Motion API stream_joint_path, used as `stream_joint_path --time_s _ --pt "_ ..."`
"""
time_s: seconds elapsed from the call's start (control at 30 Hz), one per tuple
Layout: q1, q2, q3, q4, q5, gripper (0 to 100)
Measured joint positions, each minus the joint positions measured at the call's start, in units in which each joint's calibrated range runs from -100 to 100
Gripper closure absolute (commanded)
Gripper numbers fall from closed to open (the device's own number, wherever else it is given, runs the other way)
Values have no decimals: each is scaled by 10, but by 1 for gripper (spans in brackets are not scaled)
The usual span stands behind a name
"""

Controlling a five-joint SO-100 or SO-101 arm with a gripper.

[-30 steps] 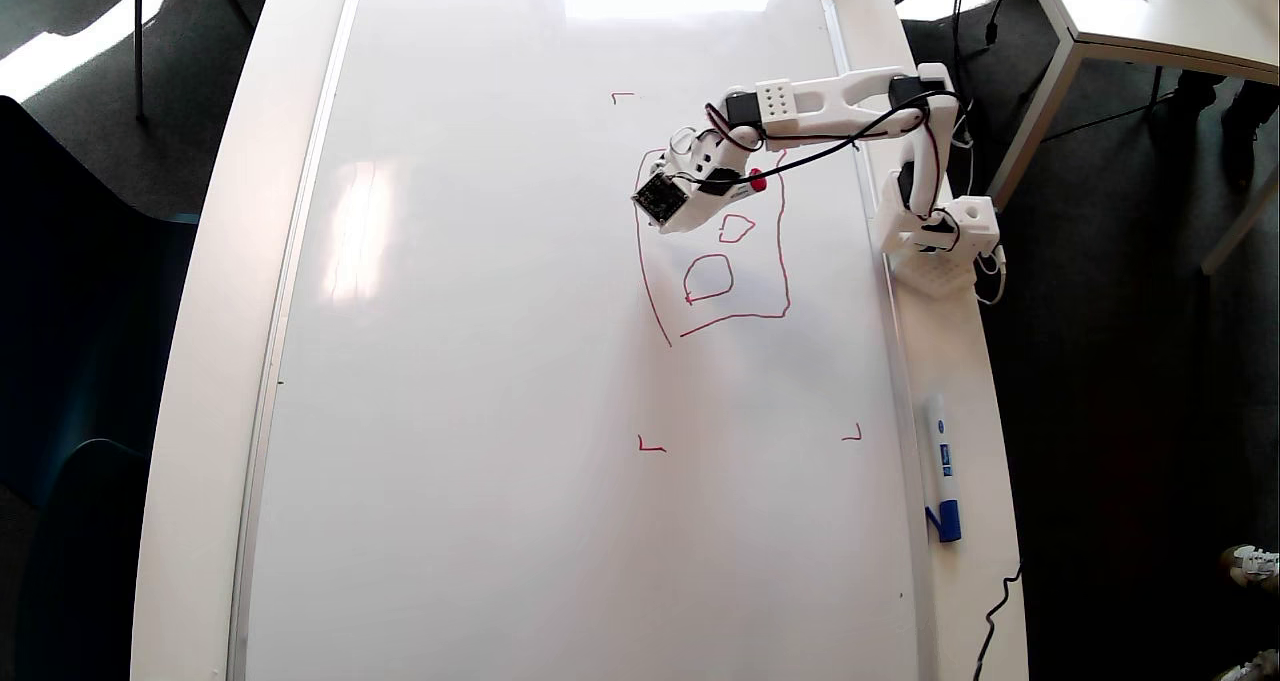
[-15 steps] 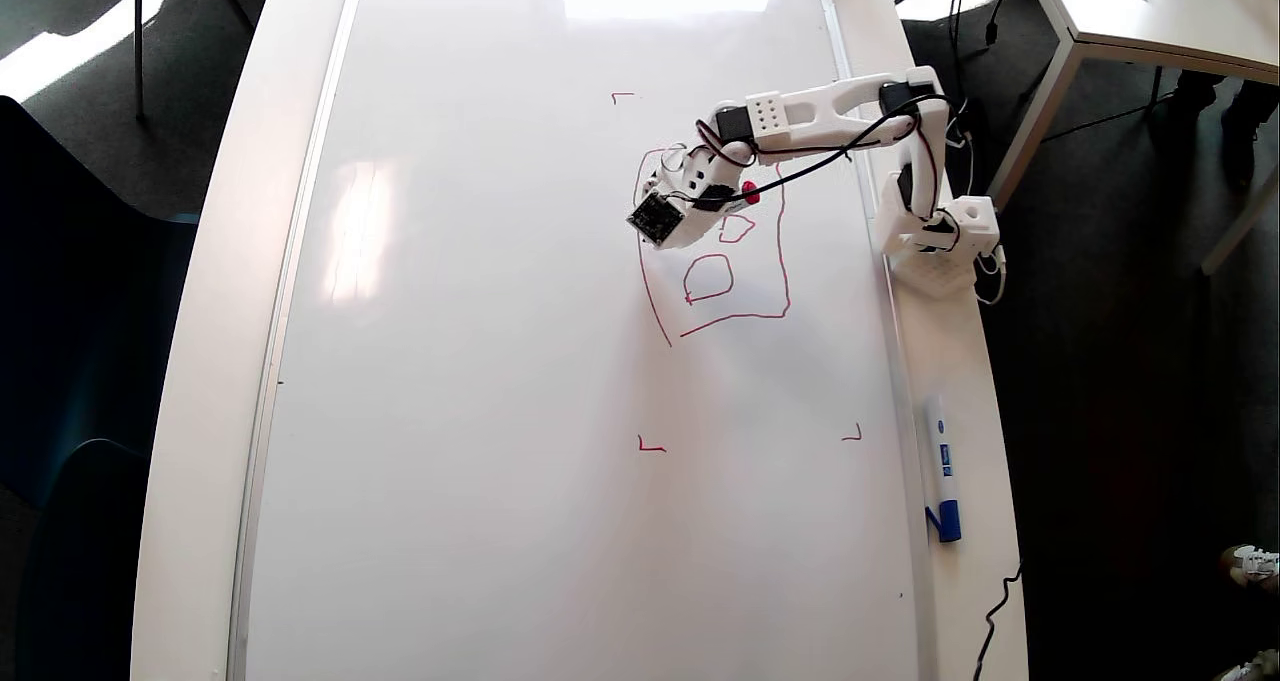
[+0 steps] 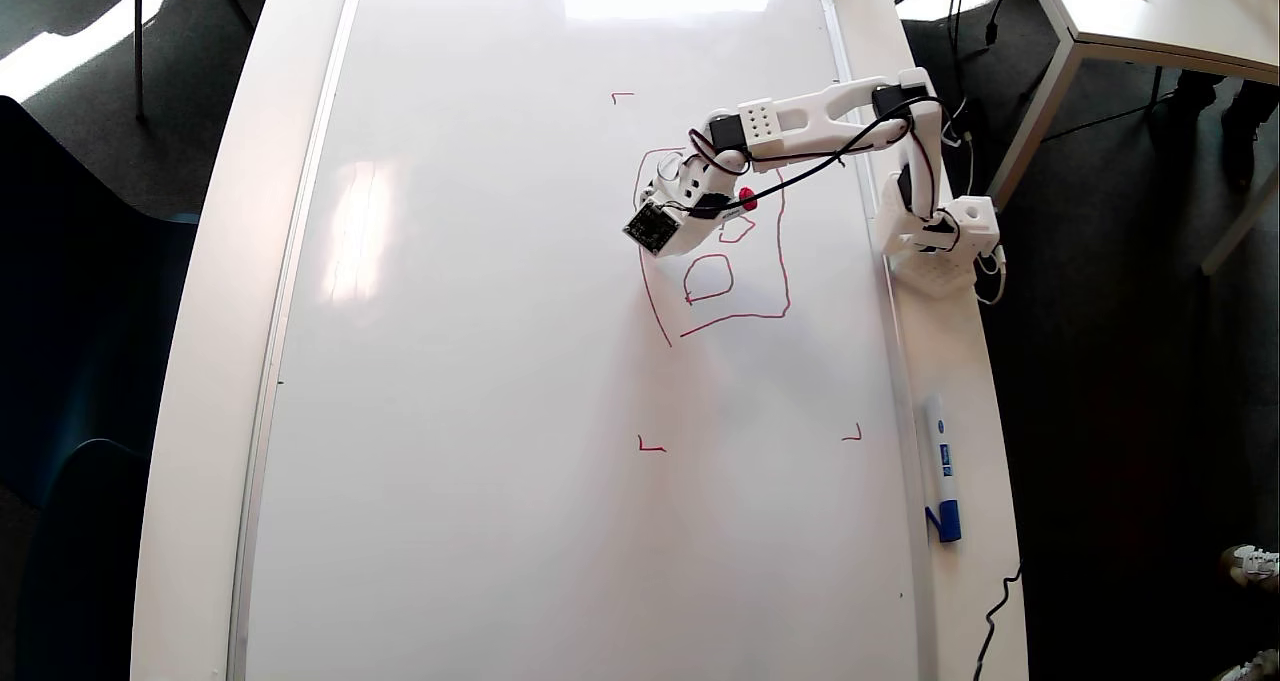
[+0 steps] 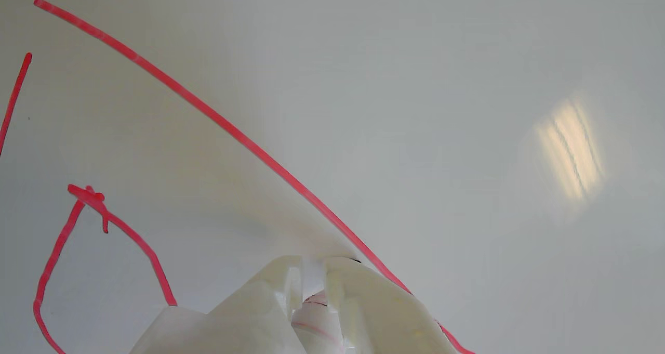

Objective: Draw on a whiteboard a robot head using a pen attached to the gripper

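Overhead view shows you the large glossy white whiteboard [image 3: 520,361] with its thin silver frame. Your thin red robot head [image 3: 780,261] outline sits in its upper right part. Over the outline's upper left stands your white plastic gripper [image 3: 690,223], jaws nearly closed around the slim white pen [image 4: 314,312], whose red end [image 3: 747,199] shows.

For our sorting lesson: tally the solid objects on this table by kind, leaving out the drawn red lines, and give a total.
Markers: 2, the red pen held in the gripper and the blue-capped marker
Whiteboard: 1
Robot arm: 1
Total: 4
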Motion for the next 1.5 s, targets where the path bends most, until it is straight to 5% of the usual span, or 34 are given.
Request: stream_joint_path --time_s 1.5 --pt "-36 106 -132 -56 9 99"
